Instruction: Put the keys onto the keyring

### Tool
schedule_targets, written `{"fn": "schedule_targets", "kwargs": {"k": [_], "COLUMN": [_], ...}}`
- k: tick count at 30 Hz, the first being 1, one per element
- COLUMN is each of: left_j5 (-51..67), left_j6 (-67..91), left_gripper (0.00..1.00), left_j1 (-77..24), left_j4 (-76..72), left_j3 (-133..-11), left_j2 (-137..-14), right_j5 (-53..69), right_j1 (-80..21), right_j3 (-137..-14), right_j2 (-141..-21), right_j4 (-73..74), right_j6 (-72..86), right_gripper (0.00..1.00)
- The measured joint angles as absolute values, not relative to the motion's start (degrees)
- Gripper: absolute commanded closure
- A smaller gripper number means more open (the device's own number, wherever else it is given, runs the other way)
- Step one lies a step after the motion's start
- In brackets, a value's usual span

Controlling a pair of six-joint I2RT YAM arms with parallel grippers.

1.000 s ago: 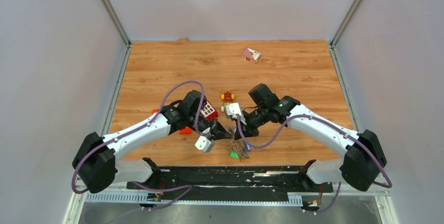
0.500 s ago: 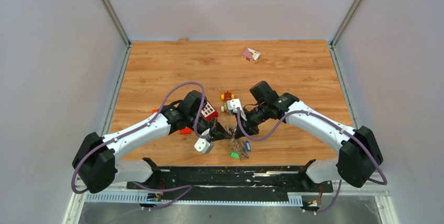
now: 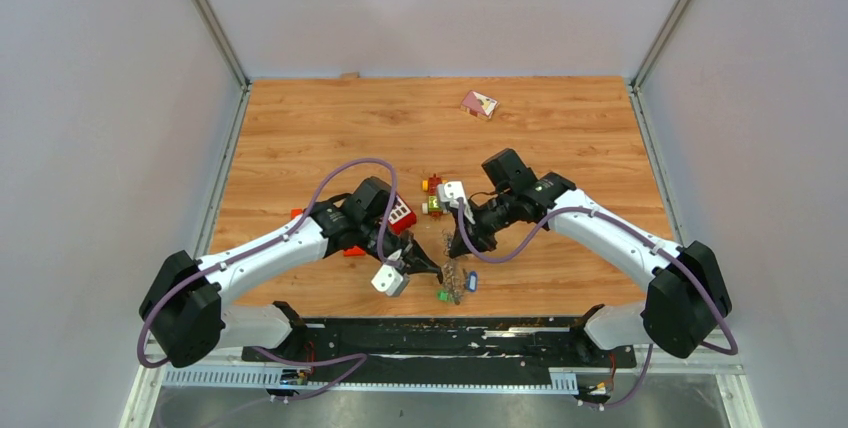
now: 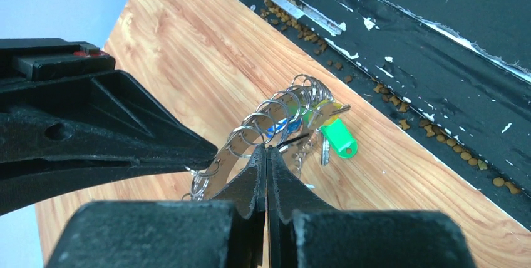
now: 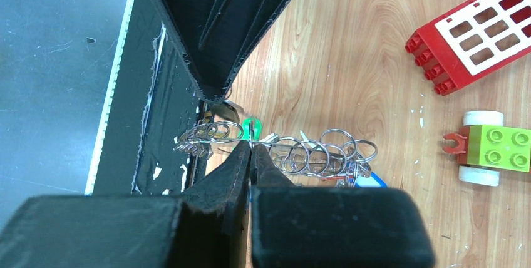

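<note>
The left gripper (image 4: pixel 267 150) has its 2 fingers pressed flat together, their tips empty just beside the keyring (image 5: pixel 313 153). The right gripper (image 5: pixel 250 146) is closed too, and its tips meet on the wire of the keyring from the opposite side. The 2 grippers come nose to nose, close above the worktop (image 3: pixel 560 138) near the middle of its near edge.

The keyring stretches out from the fingertips as a row of small silver rings, which overlap too much to count. 2 coloured key heads show on it. 1 green key (image 4: pixel 339 138) lies on the wood at the end of the bunch closest to the near edge. 1 blue key (image 5: pixel 369 181) sits partly behind the rings, towards the right edge. At least 1 bare silver blade pokes out beside the green head. A yellowish bit among the rings is too hidden to identify.

Further in from the near edge, 1 red window brick (image 3: pixel 400 213) lies beside the left arm. 2 small orange-red bricks sit to its left, 1 (image 3: pixel 353 250) by the arm and 1 (image 3: pixel 296 212) nearer the left edge. 1 red-and-yellow toy car (image 3: pixel 433 185) and 1 green wheeled brick (image 5: pixel 494 149) stand near the worktop's centre. 1 pink-and-white item (image 3: pixel 478 103) lies alone near the far edge.
</note>
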State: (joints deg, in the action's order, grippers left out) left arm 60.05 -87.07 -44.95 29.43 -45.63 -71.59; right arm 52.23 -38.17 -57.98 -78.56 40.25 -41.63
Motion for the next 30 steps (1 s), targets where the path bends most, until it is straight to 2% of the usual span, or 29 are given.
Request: {"fn": "schedule_targets", "kwargs": {"k": [18,30], "left_j5": [58.7,59.9], "left_j6": [-67.7,-66.4], "left_gripper": [1.00,1.00], "left_j1": [-43.3,-43.1], "left_j4": [14.7,13.3], "left_j3": [-44.5,-43.8], "left_j2": [-71.1,-70.2], "right_j5": [53.3,53.1], "right_j1": [-40.4,-40.5], "right_j3": [-58.0,-58.0], "right_j2": [-78.6,-79.5], "right_j4": [42.7,42.6], "right_j6": [-46.6,-46.2], "right_gripper": [1.00,1.00]}}
